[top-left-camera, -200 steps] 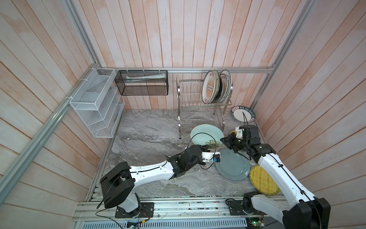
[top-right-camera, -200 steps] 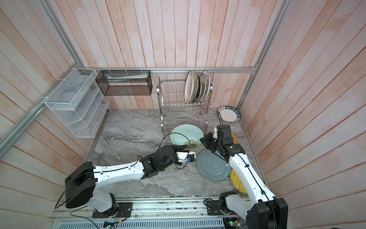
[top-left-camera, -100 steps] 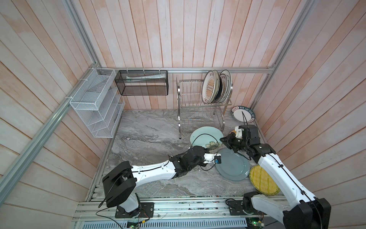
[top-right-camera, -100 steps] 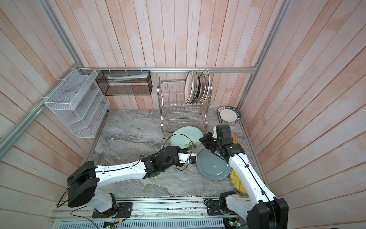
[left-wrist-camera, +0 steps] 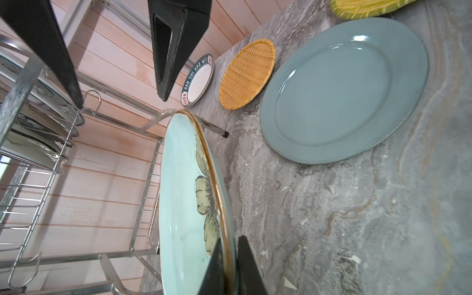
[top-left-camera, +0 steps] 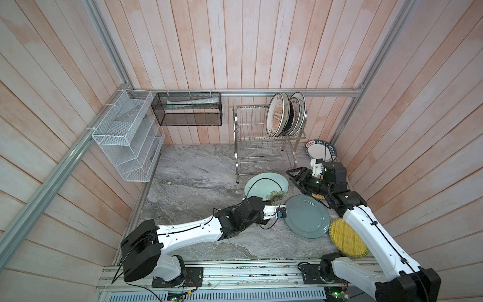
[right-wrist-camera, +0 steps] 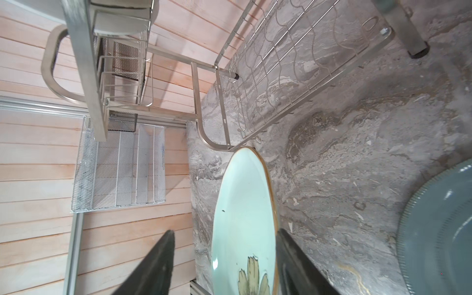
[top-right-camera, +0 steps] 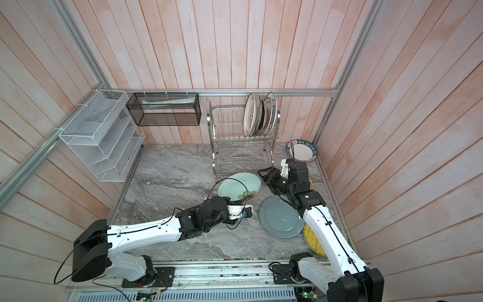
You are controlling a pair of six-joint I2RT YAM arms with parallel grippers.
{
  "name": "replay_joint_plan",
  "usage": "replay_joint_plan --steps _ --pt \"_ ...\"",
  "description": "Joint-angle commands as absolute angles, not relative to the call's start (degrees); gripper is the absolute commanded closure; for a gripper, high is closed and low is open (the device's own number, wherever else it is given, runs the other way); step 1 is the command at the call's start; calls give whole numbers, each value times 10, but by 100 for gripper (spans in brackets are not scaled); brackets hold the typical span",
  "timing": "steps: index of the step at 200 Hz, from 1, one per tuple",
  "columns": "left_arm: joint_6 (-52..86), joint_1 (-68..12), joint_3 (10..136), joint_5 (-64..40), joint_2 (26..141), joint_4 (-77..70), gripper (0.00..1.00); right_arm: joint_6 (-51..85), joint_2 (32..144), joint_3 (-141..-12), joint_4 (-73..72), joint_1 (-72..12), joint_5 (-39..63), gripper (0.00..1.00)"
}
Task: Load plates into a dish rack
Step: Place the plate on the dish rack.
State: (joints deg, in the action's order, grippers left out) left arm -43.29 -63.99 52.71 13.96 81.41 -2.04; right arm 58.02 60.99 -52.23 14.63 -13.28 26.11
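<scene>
Left gripper (left-wrist-camera: pixel 229 265): clenched on the near rim of the pale green plate (left-wrist-camera: pixel 184 191), one finger on each face. This shows only in the left wrist view; in both top views the wrist housing hides the grip. In a top view the plate (top-left-camera: pixel 264 184) sits at a tilt over the marble tabletop (top-left-camera: pixel 198 183), just in front of the dish rack (top-left-camera: pixel 264 154), near its front leg.

Right gripper (right-wrist-camera: pixel 224 231): jaws spread wide, straddling the plate's opposite rim without gripping it. One finger is just beside the rim, the other well off it — contact cannot be determined.

Racked plates (top-left-camera: pixel 285 115) stand upright at the right end of the upper tier. The grey-blue plate (top-left-camera: pixel 305 217) lies flat beside the left wrist. The orange woven plate (left-wrist-camera: pixel 247 74) shows whole in the left wrist view — in the top views the right arm covers most of it.
</scene>
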Motion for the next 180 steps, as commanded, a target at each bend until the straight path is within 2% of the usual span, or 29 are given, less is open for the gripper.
replay_joint_plan --steps 1,45,78,139,180 --pt "-406 -645 528 125 773 -48 100 572 614 -532 116 -125 249 25" --pt "-356 -652 506 95 719 -13 100 558 610 -552 89 -96 220 9" --pt "-298 -655 491 57 663 2 100 522 608 -568 90 -88 189 2" --pt "-175 -656 508 3 590 49 100 482 543 -494 30 -33 195 2" --pt "-62 -656 567 14 562 -16 100 463 494 -396 -65 -33 230 2"
